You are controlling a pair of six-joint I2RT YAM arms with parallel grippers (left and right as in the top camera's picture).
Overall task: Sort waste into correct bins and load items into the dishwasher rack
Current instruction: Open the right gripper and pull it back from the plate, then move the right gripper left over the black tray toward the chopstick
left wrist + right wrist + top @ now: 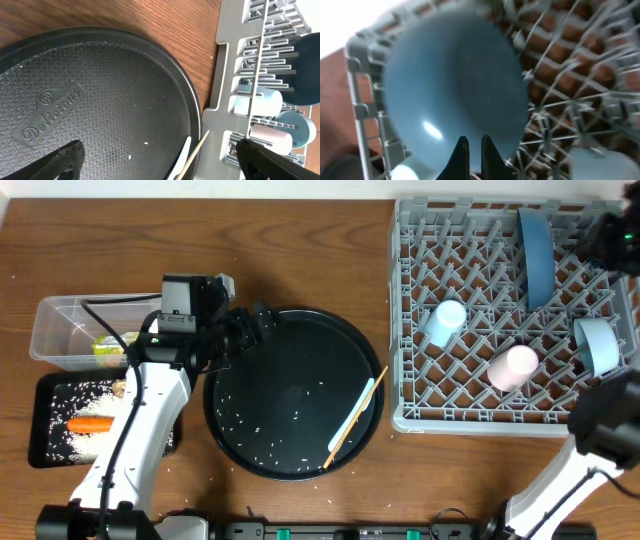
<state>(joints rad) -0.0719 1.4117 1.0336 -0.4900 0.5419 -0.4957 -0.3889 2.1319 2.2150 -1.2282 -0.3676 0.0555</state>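
Note:
The grey dishwasher rack (500,415) at the right holds an upright dark-blue plate (535,245), a pale-blue bowl (598,345), a light-blue cup (443,322) and a pink cup (513,367). A wooden chopstick (358,418) and a slim white utensil (350,422) lie on the round black tray's right edge. My left gripper (255,325) hovers open over that tray's far left rim; its view shows the chopstick (195,155) between its spread fingers (55,162). My right gripper (475,145) is shut and empty, close in front of the blurred plate (455,85).
A clear tub (60,315) at the left holds a yellow-green wrapper (112,345). The shallow black tray (40,450) below it holds a carrot (90,423) and rice. Rice grains dot the round black tray (290,395). The left arm's body stands between the bins and that tray.

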